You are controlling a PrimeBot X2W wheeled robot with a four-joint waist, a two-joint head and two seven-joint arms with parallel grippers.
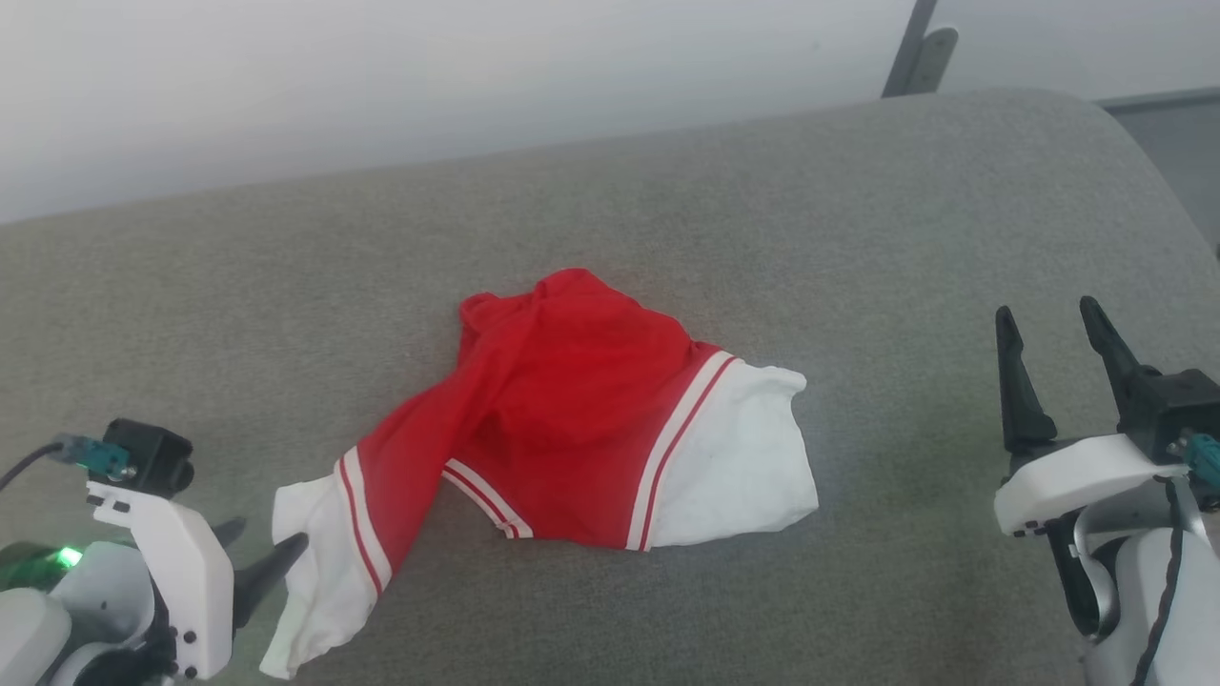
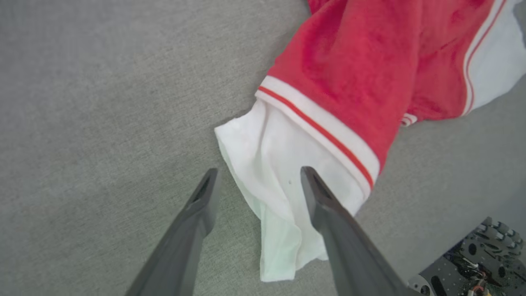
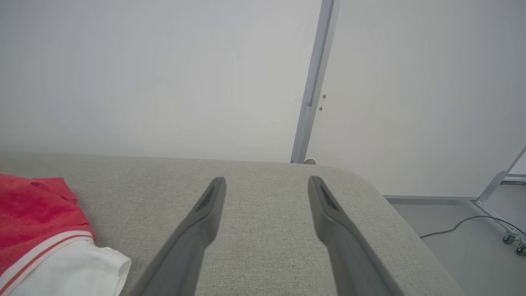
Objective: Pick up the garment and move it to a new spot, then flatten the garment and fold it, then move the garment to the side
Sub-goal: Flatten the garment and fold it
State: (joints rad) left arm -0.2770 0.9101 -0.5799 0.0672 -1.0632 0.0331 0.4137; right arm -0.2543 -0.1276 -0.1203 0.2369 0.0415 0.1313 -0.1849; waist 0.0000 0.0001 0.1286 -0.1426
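Head view: a broad grey woven-fabric padded surface carries the garment, a bright red soft T-shirt with white sleeves and striped trim, lying bunched near the middle. One white sleeve trails toward the left tool, whose dark fingers stand spread astride it, pinching nothing. The right tool, equally spread, hovers well apart. Closing on that thin sleeve alone risks the cloth slipping free, or the crumpled body dragging and twisting further.
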